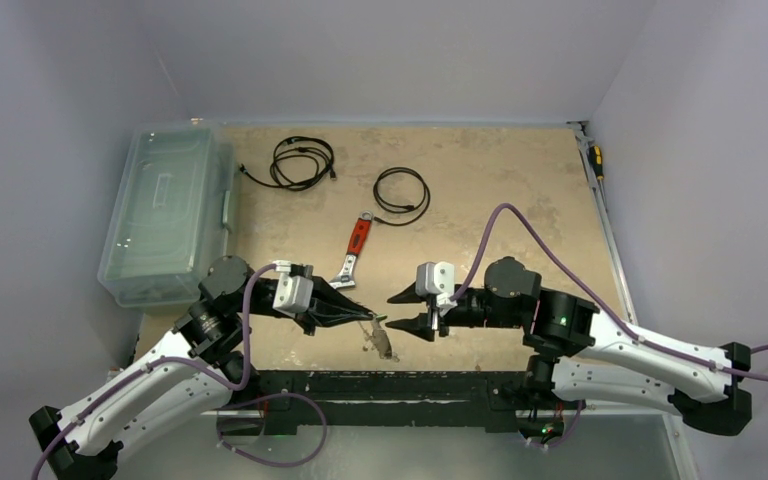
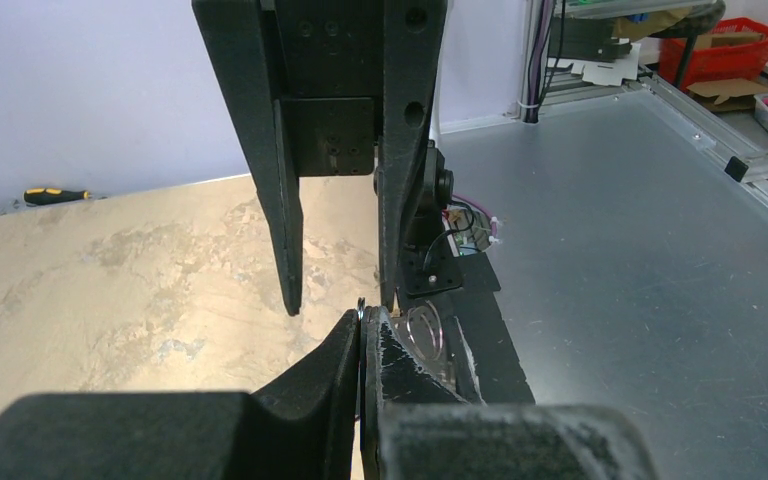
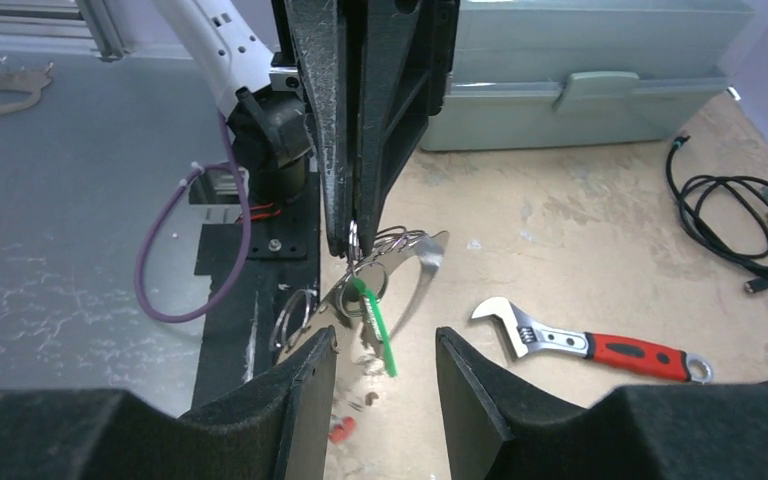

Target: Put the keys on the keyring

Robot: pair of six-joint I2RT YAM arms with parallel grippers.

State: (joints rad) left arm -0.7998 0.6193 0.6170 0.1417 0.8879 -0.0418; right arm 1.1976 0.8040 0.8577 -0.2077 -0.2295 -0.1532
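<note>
My left gripper (image 1: pixel 363 312) is shut on the thin wire of the keyring (image 3: pixel 388 243); the wire's tip (image 2: pixel 360 305) pokes out between the closed fingertips. Silvery rings and small keys hang below it (image 1: pixel 381 337), just above the table's near edge. A green-headed key (image 3: pixel 376 322) dangles from one ring. A small red-headed key (image 3: pixel 341 430), blurred, hangs in the bunch close to my right gripper. My right gripper (image 3: pixel 385 350) faces the left one closely, open, nothing between its fingers (image 3: pixel 305 395), the hanging bunch just ahead of its gap.
A red-handled adjustable wrench (image 1: pixel 357 248) lies mid-table behind the grippers. Two black coiled cables (image 1: pixel 302 162) (image 1: pixel 402 195) lie farther back. A clear plastic box (image 1: pixel 165 215) stands at the left edge. A screwdriver (image 1: pixel 594 160) rests at the far right rim.
</note>
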